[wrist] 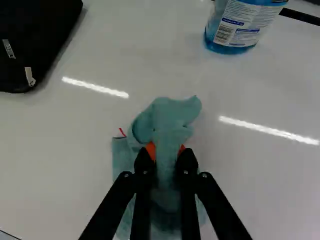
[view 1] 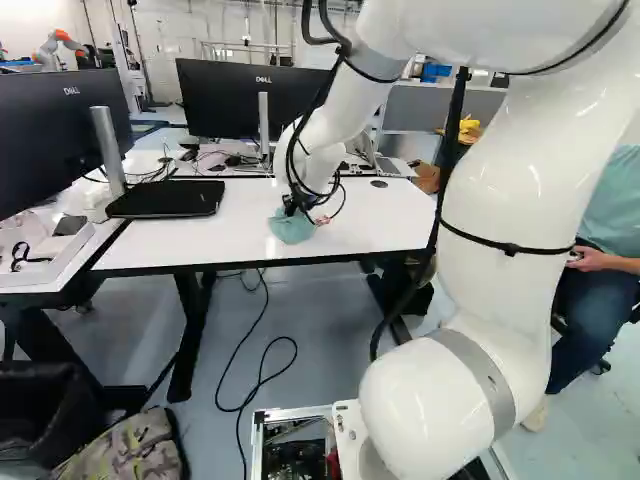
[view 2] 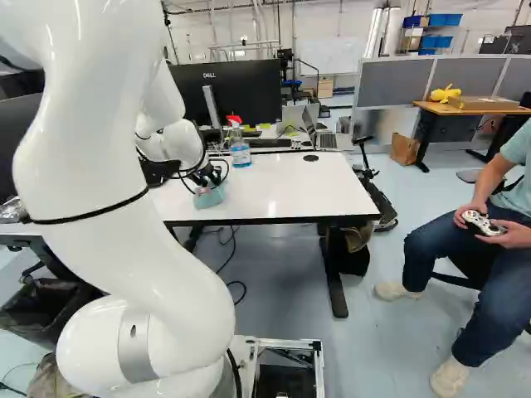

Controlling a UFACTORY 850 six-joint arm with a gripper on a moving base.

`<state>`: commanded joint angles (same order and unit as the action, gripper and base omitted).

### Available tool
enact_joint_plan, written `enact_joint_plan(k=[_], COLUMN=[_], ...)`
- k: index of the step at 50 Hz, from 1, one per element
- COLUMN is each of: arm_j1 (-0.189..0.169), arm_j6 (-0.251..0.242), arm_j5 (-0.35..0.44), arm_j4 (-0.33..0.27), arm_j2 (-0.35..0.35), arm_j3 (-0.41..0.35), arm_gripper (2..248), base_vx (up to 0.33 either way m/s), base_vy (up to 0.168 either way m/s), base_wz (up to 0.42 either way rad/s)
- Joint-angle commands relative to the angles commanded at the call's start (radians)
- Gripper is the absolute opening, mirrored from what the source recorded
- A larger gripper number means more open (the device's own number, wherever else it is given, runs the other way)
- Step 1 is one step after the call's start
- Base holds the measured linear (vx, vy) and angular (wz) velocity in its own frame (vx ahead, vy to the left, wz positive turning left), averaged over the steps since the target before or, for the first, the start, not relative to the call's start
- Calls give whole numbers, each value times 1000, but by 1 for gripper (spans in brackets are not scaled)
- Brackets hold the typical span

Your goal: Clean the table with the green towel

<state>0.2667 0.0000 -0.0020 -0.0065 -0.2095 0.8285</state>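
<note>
Wrist view, pincer [wrist: 166,159]: clamped on a bunched fold of the green towel [wrist: 170,117], an orange pad on each side.
Towel's lie: squeezed between the fingers, a crumpled lobe poking out ahead, looser folds beneath; it seems to touch the surface.
Bench [view 1: 375,228]: carries the towel toward its near edge.
Progress: towel gripped and in place for wiping; wiped and unwiped patches look alike, so I judge much of the cleaning is left.
Black case [view 1: 165,199]: flat on the bench, probably to be wiped around.
Spray bottle [view 2: 240,152]: upright, beyond the towel; a long forward stroke could knock it.
</note>
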Motion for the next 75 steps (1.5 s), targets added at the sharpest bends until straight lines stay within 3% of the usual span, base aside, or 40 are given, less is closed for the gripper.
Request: enact_joint_plan(k=[14,49,75], arm_j1=[12,116,175], arm_j6=[0,0,0], arm_j5=[0,0,0], arm_j4=[0,0,0], arm_j2=[-52,-104,-42], arm_j3=[62,125,50], arm_gripper=[57,57,57], base_vx=[0,0,0], base_vy=[0,0,0], base_wz=[0,0,0])
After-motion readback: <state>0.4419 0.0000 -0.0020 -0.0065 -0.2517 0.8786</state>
